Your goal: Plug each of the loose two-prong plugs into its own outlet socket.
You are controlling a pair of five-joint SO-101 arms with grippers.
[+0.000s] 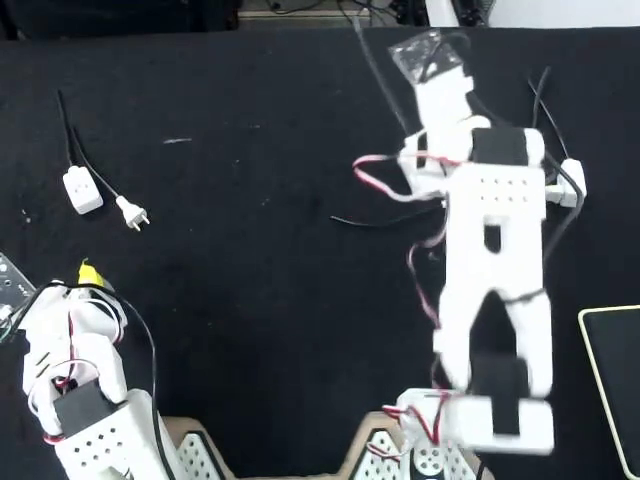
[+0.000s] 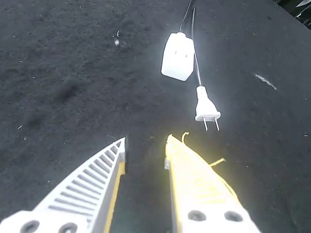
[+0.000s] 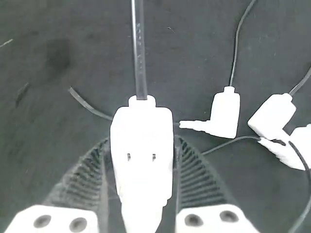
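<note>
Right gripper: clamped on 1 white outlet socket, slots facing the wrist camera. An angled plug lies just beside it on the black cloth. Left gripper: jaws apart, near a loose 2-prong plug and a second socket, well apart from the right arm. A dark slab sits at the table's right edge.
</note>
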